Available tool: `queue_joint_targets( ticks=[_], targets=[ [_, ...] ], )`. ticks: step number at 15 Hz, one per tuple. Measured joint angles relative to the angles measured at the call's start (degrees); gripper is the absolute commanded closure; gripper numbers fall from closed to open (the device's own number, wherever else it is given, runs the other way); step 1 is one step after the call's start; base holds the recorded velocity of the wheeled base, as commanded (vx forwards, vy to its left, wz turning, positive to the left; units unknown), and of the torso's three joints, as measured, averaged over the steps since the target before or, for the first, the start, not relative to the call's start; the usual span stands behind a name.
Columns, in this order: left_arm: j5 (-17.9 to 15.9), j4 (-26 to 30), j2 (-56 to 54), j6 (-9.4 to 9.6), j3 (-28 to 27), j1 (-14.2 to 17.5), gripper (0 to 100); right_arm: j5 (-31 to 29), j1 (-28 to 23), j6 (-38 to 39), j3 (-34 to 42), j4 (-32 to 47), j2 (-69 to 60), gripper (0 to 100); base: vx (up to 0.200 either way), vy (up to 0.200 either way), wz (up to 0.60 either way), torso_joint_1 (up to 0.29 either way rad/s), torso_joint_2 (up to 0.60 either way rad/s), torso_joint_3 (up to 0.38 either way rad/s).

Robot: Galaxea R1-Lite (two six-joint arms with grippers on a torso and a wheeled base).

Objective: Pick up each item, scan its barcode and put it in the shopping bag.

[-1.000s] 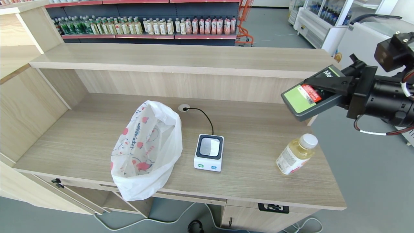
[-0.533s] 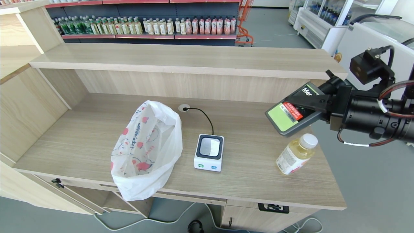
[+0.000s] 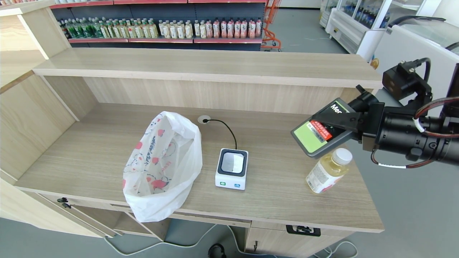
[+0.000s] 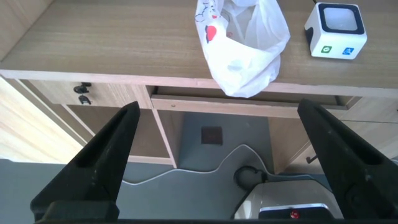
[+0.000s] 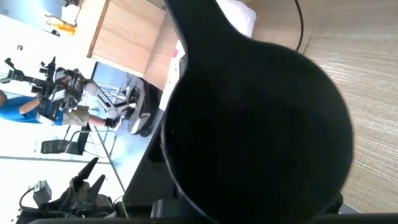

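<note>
Your right gripper (image 3: 340, 123) is closed on the box (image 3: 311, 138), in the air near the bottle (image 3: 328, 172), well apart from the scanner (image 3: 232, 168). Scanning and bagging are left to do. The bag (image 3: 161, 165) looks empty, but I can't be sure.

Premises: a retail shop, seen from the checkout side. A wooden checkout counter (image 3: 93, 150) with a raised customer ledge (image 3: 200, 64) carries a barcode scanner (image 3: 232, 168) and a plastic shopping bag (image 3: 161, 168). At 12 o'clock, red-edged shelves (image 3: 161, 28) hold rows of bottled drinks. At 1 o'clock stand glass-door fridges (image 3: 362, 14) beside a chest freezer (image 3: 412, 39).
</note>
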Motion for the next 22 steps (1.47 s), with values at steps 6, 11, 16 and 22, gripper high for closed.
queue_joint_targets(
  ticks=[6,11,16,22],
  targets=[
    [0.00,0.00,0.00,0.07,0.00,-0.05,0,-0.07,1.91,-0.11,-0.30,0.13,-0.55,100,0.000,0.200,0.00,0.005,0.00,0.005],
    [-0.01,0.00,0.00,0.33,0.00,0.00,0,-4.78,1.58,-2.19,-0.30,0.06,0.94,100,0.000,0.200,0.00,0.000,0.00,0.005],
    [-0.01,0.02,0.00,0.35,0.00,0.00,0,-13.32,1.52,-3.61,-1.17,-0.35,7.23,100,0.000,0.160,0.00,0.003,0.00,0.000],
    [0.00,0.02,0.00,0.32,0.00,0.00,0,-19.29,0.04,-6.24,-8.22,-0.41,17.59,100,0.000,0.000,0.00,0.000,0.00,0.000]
  ],
)
